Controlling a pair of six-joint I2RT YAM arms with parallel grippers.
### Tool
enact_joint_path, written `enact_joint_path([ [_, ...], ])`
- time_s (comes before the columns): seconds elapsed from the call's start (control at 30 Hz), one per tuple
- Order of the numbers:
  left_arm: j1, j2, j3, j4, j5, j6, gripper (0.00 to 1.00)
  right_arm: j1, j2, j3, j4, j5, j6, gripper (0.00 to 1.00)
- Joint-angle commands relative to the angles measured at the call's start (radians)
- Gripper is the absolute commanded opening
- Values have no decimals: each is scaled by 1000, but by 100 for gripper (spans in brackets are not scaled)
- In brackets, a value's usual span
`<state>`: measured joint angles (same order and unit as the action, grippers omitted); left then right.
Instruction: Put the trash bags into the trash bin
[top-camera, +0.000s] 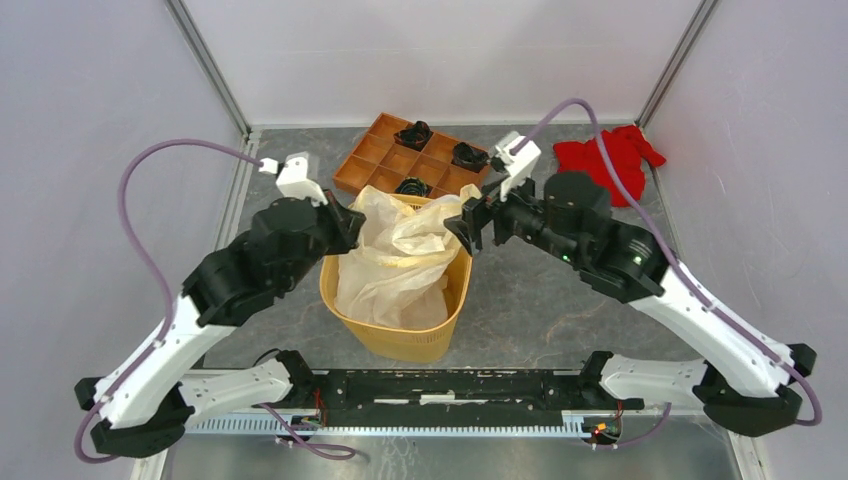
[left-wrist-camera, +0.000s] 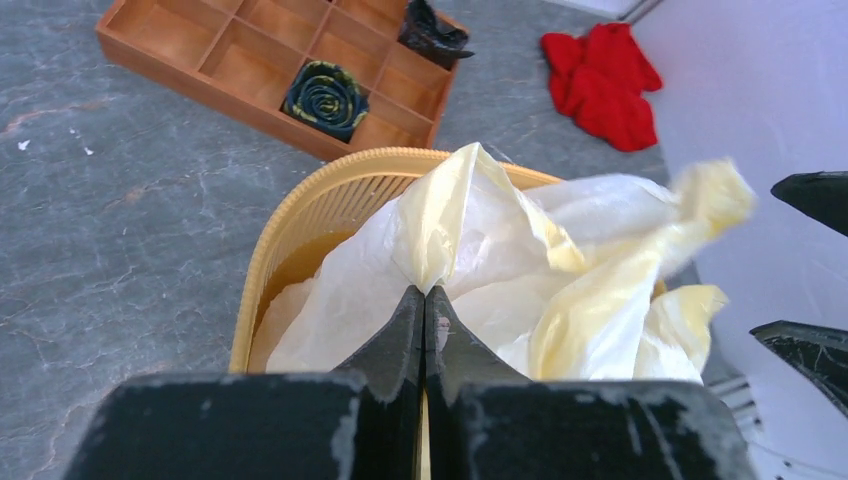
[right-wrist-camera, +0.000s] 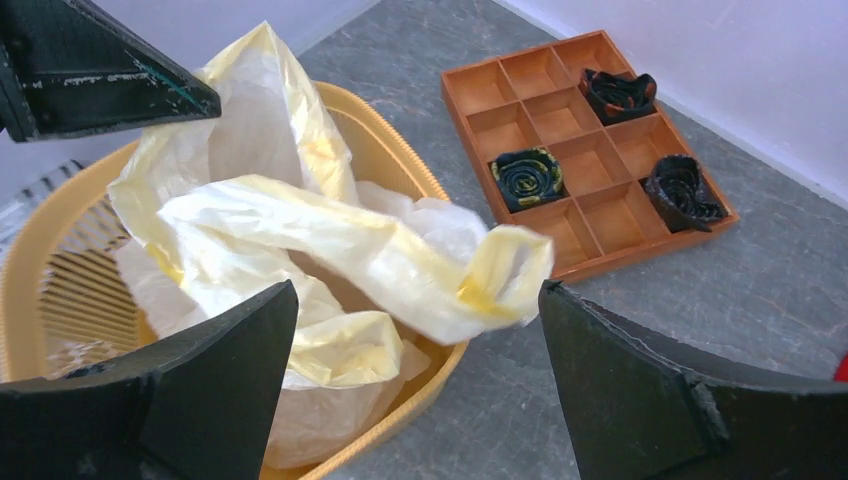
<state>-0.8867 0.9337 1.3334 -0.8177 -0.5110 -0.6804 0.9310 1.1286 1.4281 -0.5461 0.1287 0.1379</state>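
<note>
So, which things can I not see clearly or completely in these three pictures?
Floor of the trash bin: hidden in every view by the trash bag.
Left gripper: in the top view its dark wrist covers the fingertips; both wrist views show it shut on the trash bag.
Wooden tray: cut off by the top edge in the left wrist view.
Trash bag's loose end: blurred in the left wrist view.
</note>
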Motion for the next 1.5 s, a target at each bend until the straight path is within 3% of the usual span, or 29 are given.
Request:
enact_joint_path([
  [0.0,3,-43,46,-73,42,37,2,-3,-52,-23,-58,-54,67,98],
  [0.33,3,-214,-32,-123,-190,-101,2,-3,-94,-113,-117,30,211,95],
  [0.53,3,-252,-100,-52,-128,-119,2,-2,5,-129,-113,82,276,69],
  [0.67,3,-271,-153,11,-95,-154,2,5,75,-112,-128,214,276,53],
  [0.77,2,-289,-196,80,-64,-175,2,5,109,-103,-111,304,274,34],
  [0.97,3,-230,-186,137,23,-172,2,1,163,-43,-10,491,127,1],
  [1.13,3,-153,-127,88,115,-206,2,-36,227,-40,72,470,-21,0],
  [1.3,3,-194,-182,80,176,-301,2,-57,176,-132,234,499,-130,0],
  [1.4,3,-217,-217,91,203,-332,2,-82,192,-97,193,533,-152,0],
  [1.43,3,-218,-223,87,203,-340,2,-83,198,-81,173,525,-150,3],
  [1.47,3,-218,-224,85,204,-345,2,-84,193,-74,156,496,-150,12],
])
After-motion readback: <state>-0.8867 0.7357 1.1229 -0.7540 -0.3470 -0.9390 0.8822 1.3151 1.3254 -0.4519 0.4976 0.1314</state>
